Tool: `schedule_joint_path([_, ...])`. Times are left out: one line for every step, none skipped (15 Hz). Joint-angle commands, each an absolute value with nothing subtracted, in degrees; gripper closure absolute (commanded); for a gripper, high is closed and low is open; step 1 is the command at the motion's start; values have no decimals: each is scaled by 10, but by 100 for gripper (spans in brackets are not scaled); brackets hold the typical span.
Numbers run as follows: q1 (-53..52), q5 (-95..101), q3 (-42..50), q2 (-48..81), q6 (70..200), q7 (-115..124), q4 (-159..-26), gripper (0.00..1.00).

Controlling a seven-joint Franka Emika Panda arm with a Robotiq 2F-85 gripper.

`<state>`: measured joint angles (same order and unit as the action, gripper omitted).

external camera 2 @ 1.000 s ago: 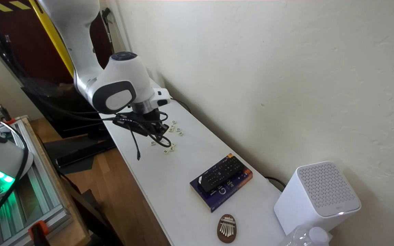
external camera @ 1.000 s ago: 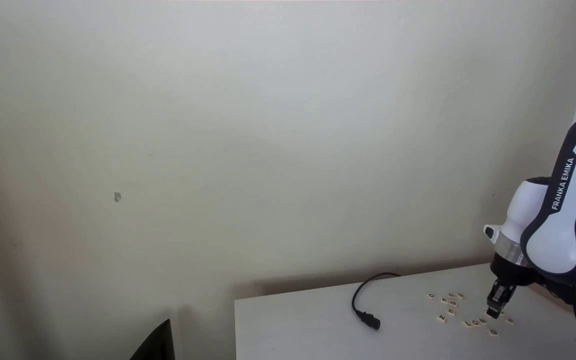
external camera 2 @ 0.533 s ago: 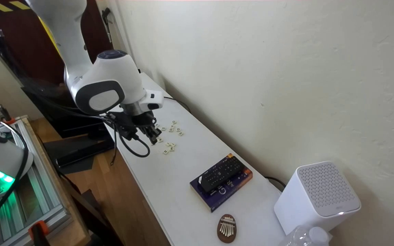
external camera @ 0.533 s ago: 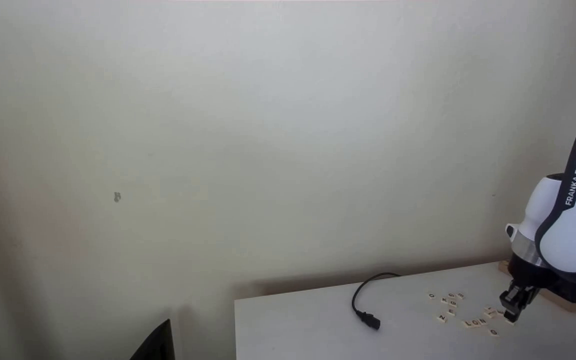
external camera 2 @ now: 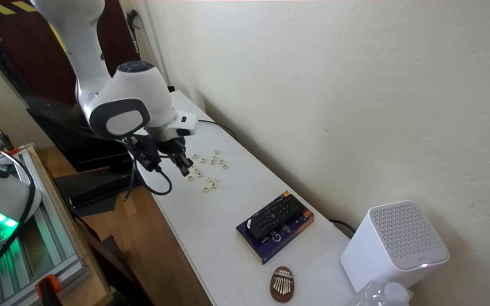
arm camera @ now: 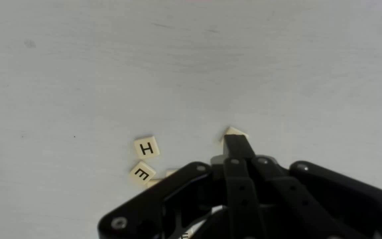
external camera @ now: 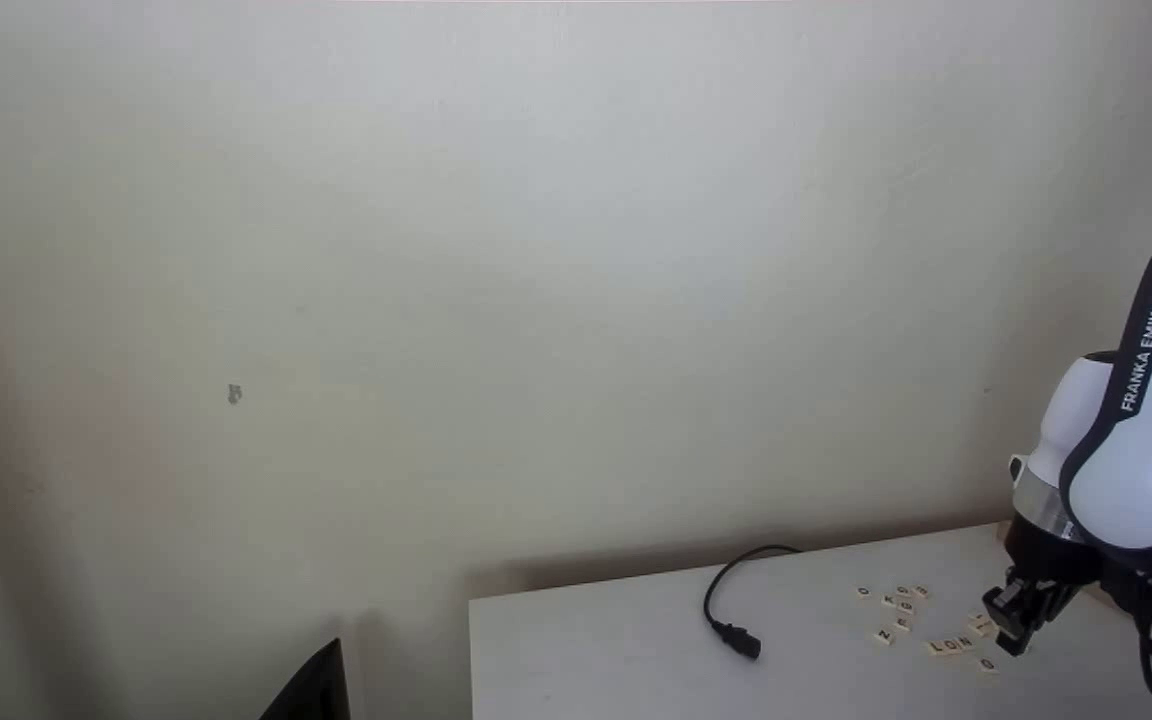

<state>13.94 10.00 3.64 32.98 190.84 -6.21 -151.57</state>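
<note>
My gripper (external camera: 1008,622) is low over a white table among small cream letter tiles; it also shows in an exterior view (external camera 2: 187,167). In the wrist view its fingers (arm camera: 239,147) are together, and I see nothing held between them. A tile (arm camera: 233,130) shows just past the fingertips and is mostly hidden behind them; its letter is not visible. An H tile (arm camera: 147,147) and an E tile (arm camera: 143,173) lie to the left. More tiles are partly covered by the gripper. In an exterior view tiles reading L, O, N (external camera: 951,646) lie near the gripper.
A black cable plug (external camera: 739,640) lies on the table (external camera: 616,660). A black remote (external camera 2: 275,216) rests on a purple box (external camera 2: 283,242). A brown thumb piano (external camera 2: 282,284), a white box (external camera 2: 394,242) and a clear bottle (external camera 2: 377,295) stand nearby. Cables (external camera 2: 164,187) hang from the wrist.
The gripper has moved left in the exterior view with the door, uncovering several tiles. In the exterior view of mostly wall it moved right, then slightly back left, and looks turned. The tiles look unmoved.
</note>
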Motion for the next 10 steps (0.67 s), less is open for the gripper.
schedule_joint_path([136, 78, 26, 340, 1899, -49, -1508, 100])
schedule_joint_path([131, 75, 30, 343, 1897, -48, -1505, 100])
schedule_joint_path([127, 72, 34, 346, 1895, -46, -1502, 100])
schedule_joint_path([123, 67, 37, 350, 1896, -44, -1499, 100])
schedule_joint_path([122, 64, 38, 355, 1896, -43, -1494, 100])
schedule_joint_path([124, 63, 37, 359, 1895, -42, -1490, 100])
schedule_joint_path([124, 60, 37, 363, 1896, -40, -1486, 100])
schedule_joint_path([123, 58, 36, 368, 1893, -39, -1482, 100])
schedule_joint_path([123, 57, 36, 373, 1892, -39, -1477, 100])
schedule_joint_path([123, 57, 36, 378, 1889, -38, -1473, 100])
